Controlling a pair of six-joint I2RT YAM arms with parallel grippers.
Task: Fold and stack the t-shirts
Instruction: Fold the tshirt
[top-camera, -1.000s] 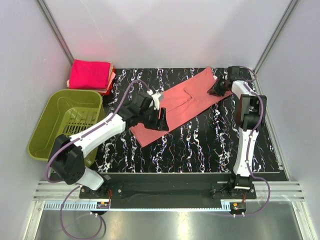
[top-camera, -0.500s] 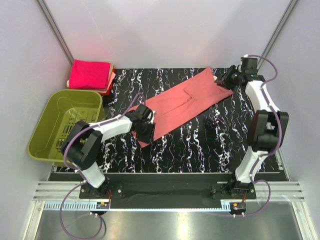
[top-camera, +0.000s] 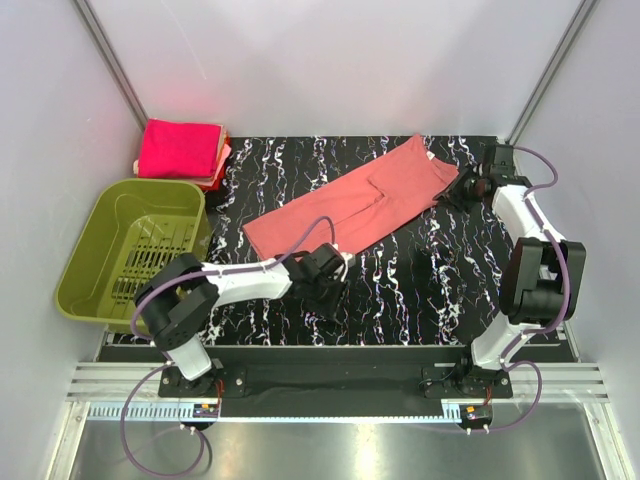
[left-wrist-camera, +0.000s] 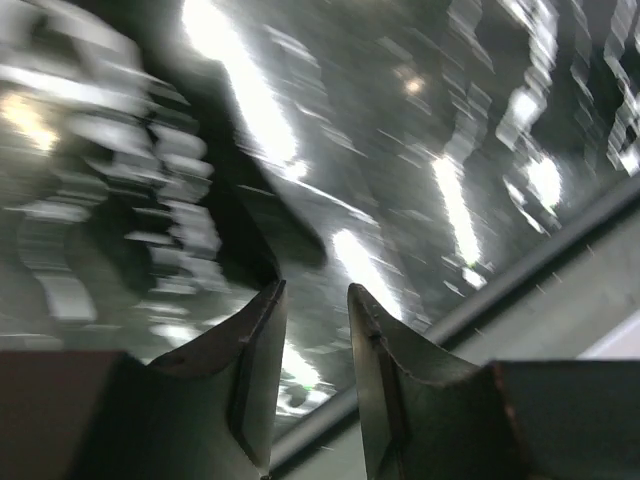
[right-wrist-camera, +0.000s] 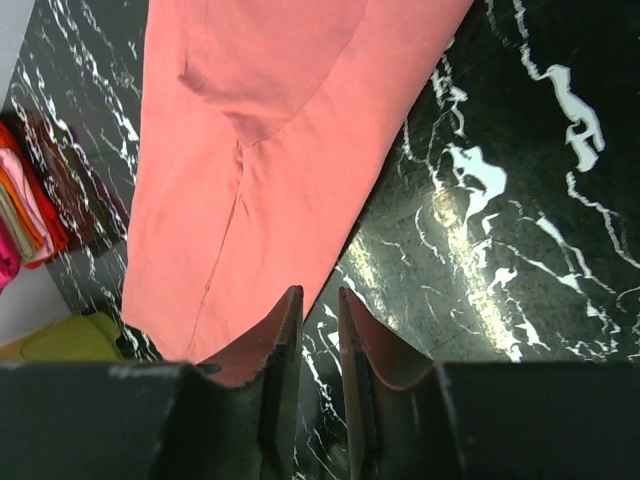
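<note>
Olive-green slotted basket (top-camera: 90, 250) at left, black white-veined table (top-camera: 400, 290), probably glossy

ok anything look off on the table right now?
The salmon t-shirt lies diagonally across the black table, a long strip skewed to its edges, not yet a compact fold. The pink folded stack at the far left corner looks tidy.

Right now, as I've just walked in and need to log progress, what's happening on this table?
A salmon t-shirt lies folded into a long diagonal strip. Neither claw holds it: the left claw sits over bare tabletop near the front edge, the right claw beside the shirt's far right end. Folded pink shirts are stacked at the back left corner.
</note>
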